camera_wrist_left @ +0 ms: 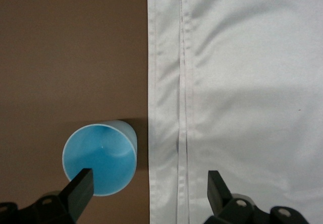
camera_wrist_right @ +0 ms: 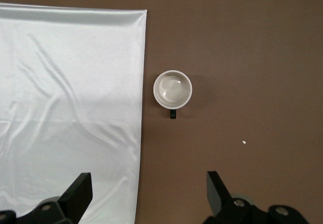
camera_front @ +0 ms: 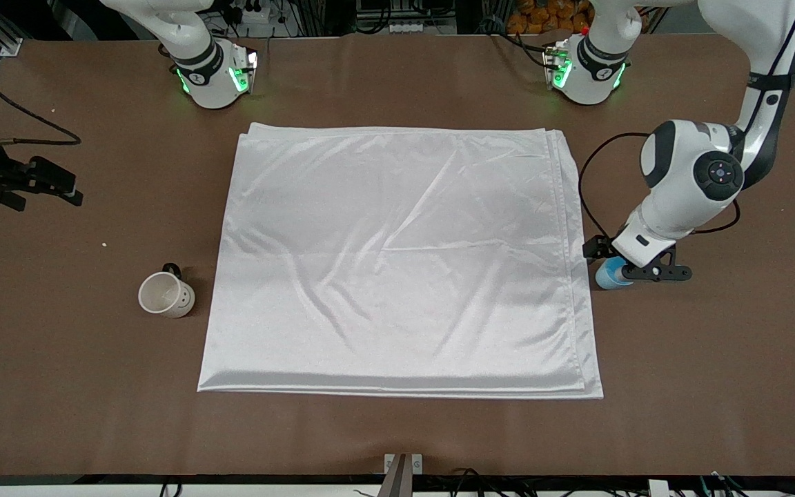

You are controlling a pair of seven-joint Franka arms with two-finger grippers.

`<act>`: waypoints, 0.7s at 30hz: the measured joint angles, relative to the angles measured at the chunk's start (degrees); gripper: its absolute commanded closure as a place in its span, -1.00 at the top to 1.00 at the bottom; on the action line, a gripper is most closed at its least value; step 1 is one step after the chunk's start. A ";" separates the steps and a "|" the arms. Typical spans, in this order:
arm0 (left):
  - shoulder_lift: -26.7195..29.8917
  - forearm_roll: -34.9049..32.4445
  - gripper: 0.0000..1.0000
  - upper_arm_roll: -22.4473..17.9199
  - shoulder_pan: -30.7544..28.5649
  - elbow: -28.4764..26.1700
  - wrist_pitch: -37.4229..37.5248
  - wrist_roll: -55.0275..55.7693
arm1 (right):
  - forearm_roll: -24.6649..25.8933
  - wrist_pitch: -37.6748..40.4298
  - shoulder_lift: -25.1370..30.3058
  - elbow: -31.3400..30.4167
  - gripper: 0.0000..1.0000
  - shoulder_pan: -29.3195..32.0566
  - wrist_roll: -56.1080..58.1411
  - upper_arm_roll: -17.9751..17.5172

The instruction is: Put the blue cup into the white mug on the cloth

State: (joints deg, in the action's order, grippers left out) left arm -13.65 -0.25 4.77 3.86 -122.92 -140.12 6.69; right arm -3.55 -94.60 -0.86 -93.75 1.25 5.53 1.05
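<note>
The blue cup [camera_front: 607,275] stands upright on the bare table, just off the cloth's [camera_front: 397,255] edge toward the left arm's end. My left gripper [camera_front: 624,268] is low over it and open. In the left wrist view the gripper [camera_wrist_left: 149,179] straddles the cloth's edge [camera_wrist_left: 166,108], and one finger [camera_wrist_left: 81,183] overlaps the rim of the cup [camera_wrist_left: 100,156]. The white mug [camera_front: 165,295] stands upright and empty on the bare table beside the cloth, toward the right arm's end. My right gripper [camera_wrist_right: 146,183] is open and empty, high above the table, with the mug [camera_wrist_right: 172,89] and the cloth's corner [camera_wrist_right: 75,82] below.
My right gripper [camera_front: 32,181] with its cable hangs above the right arm's end of the table. A small white crumb [camera_front: 103,244] lies on the table near the mug. The cloth lies flat with shallow creases and nothing on it.
</note>
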 measured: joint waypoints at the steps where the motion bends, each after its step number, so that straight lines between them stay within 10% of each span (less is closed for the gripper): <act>1: -0.59 0.00 1.00 -0.01 0.00 -0.12 -0.69 0.00 | 0.00 0.00 -0.21 -0.01 1.00 -0.06 0.00 -0.03; 21: -8.13 0.00 1.00 -1.07 -0.03 -0.31 -7.13 0.00 | 0.00 0.04 -1.72 -0.01 1.00 -0.26 0.00 -0.17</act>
State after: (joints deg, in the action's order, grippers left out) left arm -21.79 -0.25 3.70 3.83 -123.23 -147.25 6.69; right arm -3.55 -94.56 -2.58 -93.76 0.99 5.53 0.88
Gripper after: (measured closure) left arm 0.000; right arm 0.000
